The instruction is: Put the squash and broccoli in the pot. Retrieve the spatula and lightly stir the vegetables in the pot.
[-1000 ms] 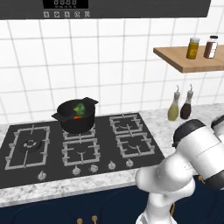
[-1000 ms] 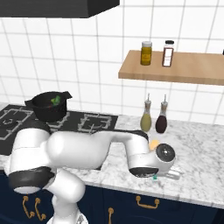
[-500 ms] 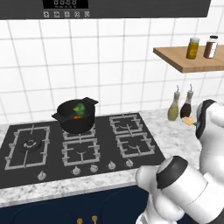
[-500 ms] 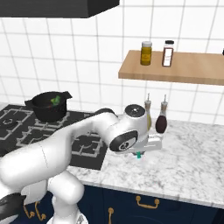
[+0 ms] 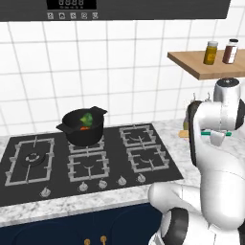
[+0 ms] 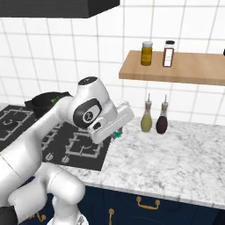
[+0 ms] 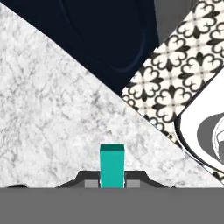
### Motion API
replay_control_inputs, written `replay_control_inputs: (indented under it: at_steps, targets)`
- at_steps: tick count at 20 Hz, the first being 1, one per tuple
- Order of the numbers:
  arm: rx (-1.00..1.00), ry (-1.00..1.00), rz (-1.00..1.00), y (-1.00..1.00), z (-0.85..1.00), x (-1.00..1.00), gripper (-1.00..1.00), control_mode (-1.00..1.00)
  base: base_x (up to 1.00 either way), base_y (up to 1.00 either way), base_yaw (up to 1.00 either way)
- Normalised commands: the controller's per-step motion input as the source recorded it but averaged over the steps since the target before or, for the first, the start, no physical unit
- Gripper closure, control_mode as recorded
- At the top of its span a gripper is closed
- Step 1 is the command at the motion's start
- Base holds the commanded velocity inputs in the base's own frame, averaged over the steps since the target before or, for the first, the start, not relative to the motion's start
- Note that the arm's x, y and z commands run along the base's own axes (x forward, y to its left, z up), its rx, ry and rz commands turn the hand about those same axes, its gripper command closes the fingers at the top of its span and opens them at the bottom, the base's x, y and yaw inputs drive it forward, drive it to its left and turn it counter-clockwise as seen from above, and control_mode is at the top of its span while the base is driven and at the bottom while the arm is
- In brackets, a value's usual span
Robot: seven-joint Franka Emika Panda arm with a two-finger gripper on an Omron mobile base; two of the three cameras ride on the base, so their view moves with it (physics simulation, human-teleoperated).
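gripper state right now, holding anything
Gripper: shut on the spatula, clamped on its teal handle, which sticks out between the fingertips in the hand view.

White square tiles cover the wall behind a black gas hob set into a grey-white marble bench. Dark navy cabinets with brass handles sit beneath. A black hood with a digital panel hangs above the hob. A wooden wall shelf carries two jars, and two bottles stand on the bench below it. The floor has black-and-white patterned tiles.
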Motion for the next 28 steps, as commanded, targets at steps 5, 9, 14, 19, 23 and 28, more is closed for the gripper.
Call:
replay_control_inputs:
  at_steps: [5, 9, 14, 19, 23, 28]
  targets:
    - [-0.32, 0.14, 0.57, 0.42, 0.45, 0.06, 1.00, -1.00, 0.00, 0.00, 0.00]
    - [-0.33, 0.07, 0.55, 0.36, 0.46, 0.24, 1.00, -1.00, 0.00, 0.00, 0.00]
    - [-0.33, 0.02, 0.53, 0.28, 0.41, 0.45, 1.00, -1.00, 0.00, 0.00, 0.00]
    - [-0.31, -0.01, 0.56, 0.21, 0.20, 0.59, 1.00, -1.00, 0.00, 0.00, 0.00]
    - [-0.34, -0.04, 0.60, 0.15, 0.10, 0.49, 1.00, -1.00, 0.00, 0.00, 0.00]
    - [-0.40, -0.01, 0.57, 0.23, 0.05, 0.46, 1.00, -1.00, 0.00, 0.00, 0.00]
